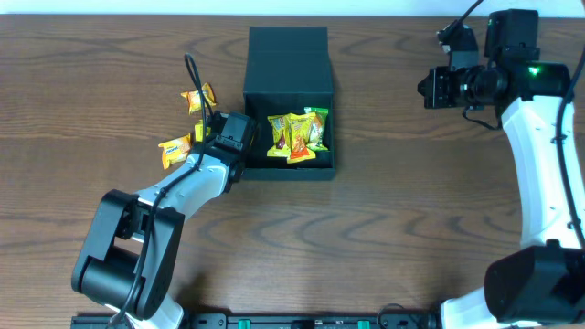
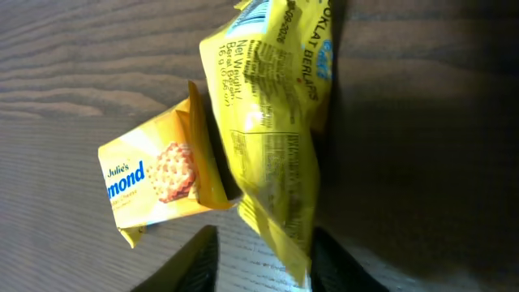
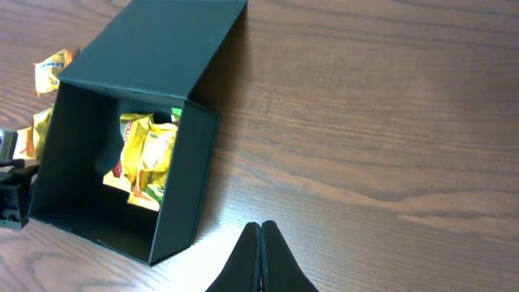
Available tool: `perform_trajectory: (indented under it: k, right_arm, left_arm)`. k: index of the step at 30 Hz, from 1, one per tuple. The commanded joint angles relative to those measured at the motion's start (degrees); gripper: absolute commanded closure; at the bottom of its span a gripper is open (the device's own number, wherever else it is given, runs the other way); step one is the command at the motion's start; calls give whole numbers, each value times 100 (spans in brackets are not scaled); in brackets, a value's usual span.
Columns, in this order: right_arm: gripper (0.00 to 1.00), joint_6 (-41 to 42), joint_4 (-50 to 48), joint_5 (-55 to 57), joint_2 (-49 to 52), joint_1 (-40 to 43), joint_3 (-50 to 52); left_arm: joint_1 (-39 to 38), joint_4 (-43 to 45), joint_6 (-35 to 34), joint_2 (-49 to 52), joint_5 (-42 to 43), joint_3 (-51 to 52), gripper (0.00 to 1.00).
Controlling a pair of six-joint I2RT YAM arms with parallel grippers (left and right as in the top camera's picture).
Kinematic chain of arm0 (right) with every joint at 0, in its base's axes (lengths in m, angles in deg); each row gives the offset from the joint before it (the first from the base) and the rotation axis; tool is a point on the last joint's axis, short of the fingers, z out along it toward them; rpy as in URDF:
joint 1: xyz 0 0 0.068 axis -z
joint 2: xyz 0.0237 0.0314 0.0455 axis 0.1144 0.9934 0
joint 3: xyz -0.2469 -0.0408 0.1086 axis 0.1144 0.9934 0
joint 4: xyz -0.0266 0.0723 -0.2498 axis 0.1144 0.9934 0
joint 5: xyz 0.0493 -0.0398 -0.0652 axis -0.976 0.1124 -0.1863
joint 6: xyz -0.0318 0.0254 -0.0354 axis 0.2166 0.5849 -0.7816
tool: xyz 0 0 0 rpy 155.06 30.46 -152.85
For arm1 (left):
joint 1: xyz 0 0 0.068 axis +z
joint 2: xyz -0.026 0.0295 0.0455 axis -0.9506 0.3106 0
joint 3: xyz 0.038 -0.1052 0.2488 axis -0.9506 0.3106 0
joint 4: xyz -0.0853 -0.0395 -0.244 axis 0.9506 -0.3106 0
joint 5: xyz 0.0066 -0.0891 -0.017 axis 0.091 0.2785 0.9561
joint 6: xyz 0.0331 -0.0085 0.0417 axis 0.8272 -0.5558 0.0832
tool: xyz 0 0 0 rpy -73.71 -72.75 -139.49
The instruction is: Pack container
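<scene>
Biscuit packet (image 1: pixel 175 151) lies loose far left. Left gripper (image 2: pixel 268 261) is closing on a yellow packet (image 2: pixel 272 122) just beside the container (image 1: pixel 288 55), which sits open at centre. Danger: the packet could snag the near wall and drop outside. Right gripper (image 3: pixel 261 251) is clenched empty, well apart.

"Julie's" on packet (image 2: pixel 154 182); "Net Weight" wrapper (image 2: pixel 272 130)

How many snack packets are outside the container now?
3. The rear packet and front packet lie at left; the third packet sits between the left gripper's jaws. More may be hidden.
</scene>
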State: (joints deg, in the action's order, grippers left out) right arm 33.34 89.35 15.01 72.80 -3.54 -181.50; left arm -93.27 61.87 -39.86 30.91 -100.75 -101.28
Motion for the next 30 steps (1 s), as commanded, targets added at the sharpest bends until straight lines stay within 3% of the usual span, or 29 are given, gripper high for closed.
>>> perform_trajectory:
  k: [1, 7, 11, 18, 25, 30]
  right_arm:
    - [98, -70, 31, -46, -42, -48, -9]
    - [98, -70, 72, -46, -42, -48, -9]
    - [98, -70, 74, -46, -42, -48, -9]
    - [99, -70, 72, -46, -42, -48, -9]
    - [99, -70, 72, -46, -42, -48, -9]
    - [98, -70, 72, -46, -42, -48, -9]
  left_arm:
    - [90, 35, -90, 52, 197, -74, 68]
    - [219, 66, -87, 52, 354, -74, 81]
    - [238, 61, -92, 52, 354, -74, 94]
    - [238, -13, -90, 24, 352, -157, 94]
    - [223, -979, -79, -669, 345, -1757, 94]
    - [234, -1401, -31, -1281, 1676, -2767, 94]
